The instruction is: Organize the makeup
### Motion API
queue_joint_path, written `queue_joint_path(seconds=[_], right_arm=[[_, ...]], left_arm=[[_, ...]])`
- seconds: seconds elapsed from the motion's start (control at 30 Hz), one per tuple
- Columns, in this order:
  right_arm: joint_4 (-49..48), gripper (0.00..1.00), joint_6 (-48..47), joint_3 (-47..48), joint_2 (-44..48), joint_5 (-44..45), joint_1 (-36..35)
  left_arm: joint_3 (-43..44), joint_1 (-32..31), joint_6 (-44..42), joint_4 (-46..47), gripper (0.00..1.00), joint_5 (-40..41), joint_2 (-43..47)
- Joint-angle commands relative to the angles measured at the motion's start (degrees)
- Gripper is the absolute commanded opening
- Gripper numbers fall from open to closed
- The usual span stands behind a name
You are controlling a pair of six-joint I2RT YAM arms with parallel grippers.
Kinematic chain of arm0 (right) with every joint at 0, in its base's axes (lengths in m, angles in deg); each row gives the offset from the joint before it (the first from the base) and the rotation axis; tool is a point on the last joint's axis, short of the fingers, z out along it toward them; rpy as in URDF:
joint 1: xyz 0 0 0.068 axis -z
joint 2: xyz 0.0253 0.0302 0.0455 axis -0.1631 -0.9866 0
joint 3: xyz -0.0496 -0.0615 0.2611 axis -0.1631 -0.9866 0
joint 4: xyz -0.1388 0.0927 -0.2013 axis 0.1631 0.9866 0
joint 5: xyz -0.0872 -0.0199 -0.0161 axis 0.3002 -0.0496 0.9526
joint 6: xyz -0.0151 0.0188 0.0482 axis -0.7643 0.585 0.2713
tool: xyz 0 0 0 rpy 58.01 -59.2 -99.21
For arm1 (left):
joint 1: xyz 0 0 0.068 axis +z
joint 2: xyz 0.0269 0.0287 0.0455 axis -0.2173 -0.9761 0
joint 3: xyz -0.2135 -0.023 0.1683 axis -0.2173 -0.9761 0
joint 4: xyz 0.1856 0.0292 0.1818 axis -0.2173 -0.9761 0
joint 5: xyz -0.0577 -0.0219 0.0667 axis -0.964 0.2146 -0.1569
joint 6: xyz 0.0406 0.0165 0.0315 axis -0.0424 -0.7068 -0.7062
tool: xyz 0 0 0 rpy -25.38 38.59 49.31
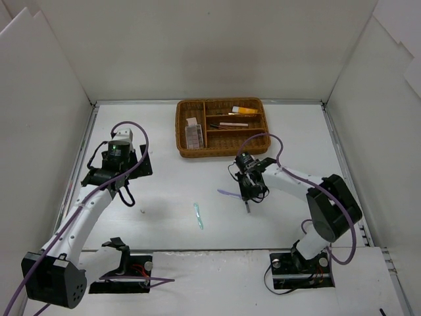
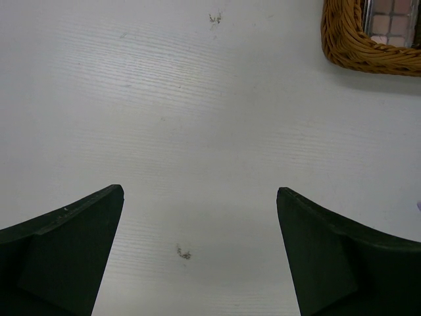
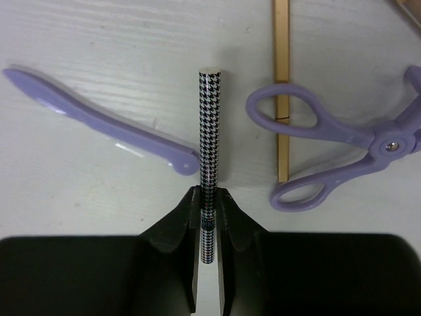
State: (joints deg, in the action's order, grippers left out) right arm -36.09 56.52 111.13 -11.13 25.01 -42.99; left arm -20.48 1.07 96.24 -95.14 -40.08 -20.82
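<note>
The step in hand looks like the pick-up of one loose piece. The right hand [image 3: 209,204] is pinched tight around a slim houndstooth-patterned pencil [image 3: 209,131], gripping it near one end so most of its length sticks out ahead of the fingers. I can't tell whether it has cleared the tabletop [image 1: 164,197].

A lilac spatula-like tool [image 3: 99,122] lies just beside the pencil on one side. A thin tan stick [image 3: 281,66] and a lilac scissor-handled curler [image 3: 388,145] lie on the other. A mint tool [image 1: 198,215] sits further off.

The left hand [image 2: 200,191] hangs spread wide over bare surface, holding nothing, near a corner of the wicker tray [image 1: 186,141].

Next, I'd guess, comes a straight lift clear of the lilac neighbours, then a release of the pencil close by.
</note>
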Motion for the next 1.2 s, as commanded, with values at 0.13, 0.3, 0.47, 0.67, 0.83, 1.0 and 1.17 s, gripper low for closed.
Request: queue_joint_path(seconds=[0.13, 0.3, 0.47, 0.67, 0.83, 1.0, 1.17], right_arm=[[2.14, 0.00, 5.94, 7.99, 13.73, 0.74, -0.85], [2.06, 0.00, 12.97, 18.71, 14.01, 6.36, 0.91], [1.62, 0.00, 23.84, 28.74, 5.77, 9.36, 4.85], [0.65, 0.00, 36.76, 40.70, -5.05, 13.93, 7.85], [0.39, 0.00, 48.80, 48.09, -12.79, 17.36, 8.99], [0.12, 0.03, 55.42, 55.37, -21.41, 21.13, 10.14], [0.12, 0.06, 61.84, 58.73, -27.38, 22.90, 11.28]], left_arm=[[1.51, 0.41, -0.23, 2.37, 0.97, -0.58, -0.31], [1.78, 0.94, -0.14, 1.84, 0.97, -0.67, -0.05], [2.57, 0.94, -0.66, -0.09, 0.97, 0.12, 0.92], [3.45, 0.94, -1.63, -2.29, 0.97, 1.61, 4.52], [0.37, 0.94, -1.20, -0.80, 0.97, 2.23, 7.42], [0.37, 0.94, -1.28, -0.80, 0.97, 2.40, 6.90], [0.37, 0.94, -1.89, -1.06, 0.97, 3.11, 6.99]])
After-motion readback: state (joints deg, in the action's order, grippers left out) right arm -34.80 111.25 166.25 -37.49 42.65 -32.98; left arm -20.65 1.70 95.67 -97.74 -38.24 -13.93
